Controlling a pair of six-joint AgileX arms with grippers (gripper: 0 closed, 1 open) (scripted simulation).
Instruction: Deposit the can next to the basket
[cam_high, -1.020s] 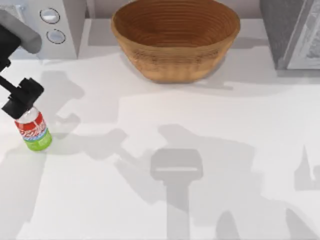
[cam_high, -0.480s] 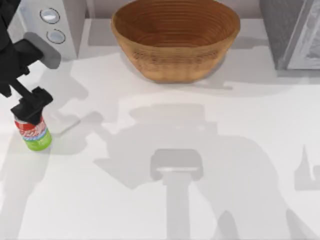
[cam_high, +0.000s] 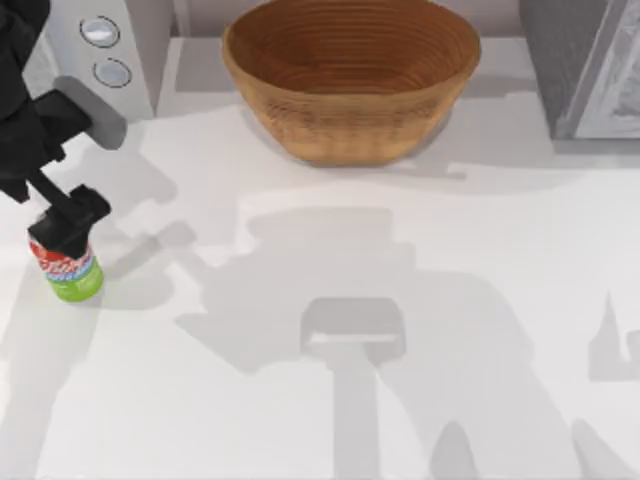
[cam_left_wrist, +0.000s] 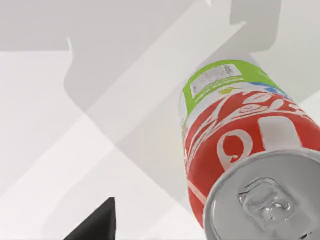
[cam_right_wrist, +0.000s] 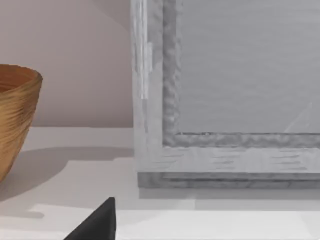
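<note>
I am looking down on the white table (cam_high: 420, 330), which is carrying everything here. At its back edge, around the middle, the basket (cam_high: 350, 75) is sitting upright, its ribbed rings showing inside; from the right wrist view I am seeing a slice of its woven wall (cam_right_wrist: 15, 120) beside a grey framed panel (cam_right_wrist: 230, 100). That same grey box (cam_high: 585, 65) is standing at the table's far right corner in the top view, and a pale appliance with two round dials (cam_high: 105, 50) is standing at the far left corner.

My left arm is reaching in from the top view's left, and the left gripper (cam_high: 65, 222) is sitting right over the top of the can (cam_high: 70, 270). I cannot tell whether its fingers are apart or closed on the can, since the black body is covering them from above.

The can is standing upright near the table's left edge, well apart from the basket, its green base resting on the table. In the left wrist view I am getting the can (cam_left_wrist: 235, 135) close up, silver lid and pull tab toward the camera.

My right arm is sitting parked off toward the right side, facing the grey box.
</note>
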